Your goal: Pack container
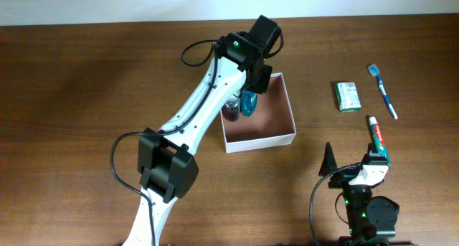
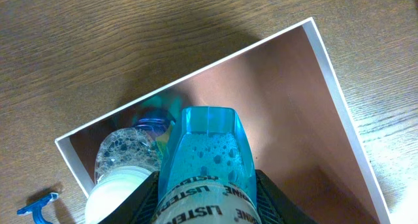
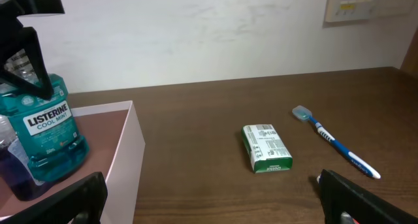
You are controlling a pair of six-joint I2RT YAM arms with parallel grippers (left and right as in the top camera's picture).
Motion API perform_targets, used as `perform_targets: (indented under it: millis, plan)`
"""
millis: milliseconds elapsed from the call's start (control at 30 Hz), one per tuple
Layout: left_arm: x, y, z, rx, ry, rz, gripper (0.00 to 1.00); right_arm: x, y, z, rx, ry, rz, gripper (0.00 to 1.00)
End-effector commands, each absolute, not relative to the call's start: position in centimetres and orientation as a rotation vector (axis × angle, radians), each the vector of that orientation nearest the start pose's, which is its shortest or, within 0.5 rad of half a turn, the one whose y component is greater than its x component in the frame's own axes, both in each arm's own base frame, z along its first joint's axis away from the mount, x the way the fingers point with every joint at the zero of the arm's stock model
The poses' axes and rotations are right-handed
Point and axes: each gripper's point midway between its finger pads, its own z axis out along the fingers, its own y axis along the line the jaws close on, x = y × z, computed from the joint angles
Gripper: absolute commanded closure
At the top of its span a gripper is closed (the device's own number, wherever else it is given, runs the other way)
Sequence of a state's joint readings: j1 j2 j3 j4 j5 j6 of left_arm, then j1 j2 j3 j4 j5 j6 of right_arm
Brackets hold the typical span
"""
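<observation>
The container (image 1: 262, 140) is a square shallow box with white walls and a pinkish-brown inside, at mid-table. My left gripper (image 1: 249, 95) is shut on a blue Listerine mouthwash bottle (image 1: 248, 104) and holds it upright over the box's left part. In the left wrist view the bottle (image 2: 206, 160) sits between my fingers (image 2: 206, 201) above the box floor (image 2: 281, 100). A clear bottle with a white cap (image 2: 124, 164) stands in the box beside it. My right gripper (image 3: 209, 208) is open and empty near the front edge.
A green-and-white packet (image 1: 348, 97), a blue toothbrush (image 1: 382, 90) and a toothpaste tube (image 1: 378, 135) lie on the table to the right of the box. A blue razor (image 2: 38, 208) lies on the table just outside the box's left corner.
</observation>
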State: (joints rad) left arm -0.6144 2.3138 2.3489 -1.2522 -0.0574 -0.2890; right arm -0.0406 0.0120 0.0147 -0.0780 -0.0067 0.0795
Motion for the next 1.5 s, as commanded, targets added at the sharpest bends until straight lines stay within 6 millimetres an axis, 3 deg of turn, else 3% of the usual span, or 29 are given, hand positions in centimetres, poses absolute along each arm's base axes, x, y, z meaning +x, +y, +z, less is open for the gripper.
perform_targets:
  millis: [0,67,533,633,867,1000,1167,1300,1467]
  plan:
    - [44.2,-29.5,16.6,0.401,2.708,-0.158,0.57,24.6,-1.1,15.6,0.112,1.643,0.034,0.02]
    - [44.2,-29.5,16.6,0.402,2.707,-0.158,0.48,24.6,-1.1,15.6,0.112,1.643,0.034,0.02]
    - [44.7,-29.8,16.9,0.402,2.683,-0.172,0.49,24.6,-1.1,15.6,0.112,1.644,0.034,0.02]
    - [44.7,-29.8,16.9,0.402,2.683,-0.172,0.59,24.6,-1.1,15.6,0.112,1.643,0.034,0.01]
    - [45.2,-30.2,17.5,0.417,2.650,-0.184,0.58,24.6,-1.1,15.6,0.112,1.643,0.034,0.02]
    - [46.0,-30.7,20.4,0.469,2.560,-0.210,0.51,24.6,-1.1,15.6,0.112,1.643,0.034,0.02]
    - [46.5,-31.1,27.3,0.483,2.397,-0.268,0.48,24.6,-1.1,15.6,0.112,1.643,0.034,0.02]
    - [44.6,-29.7,32.6,0.464,2.326,-0.293,0.48,24.6,-1.1,15.6,0.112,1.643,0.034,0.02]
    - [41.6,-26.2,34.8,0.442,2.357,-0.201,0.41,24.6,-1.1,15.6,0.112,1.644,0.034,0.02]
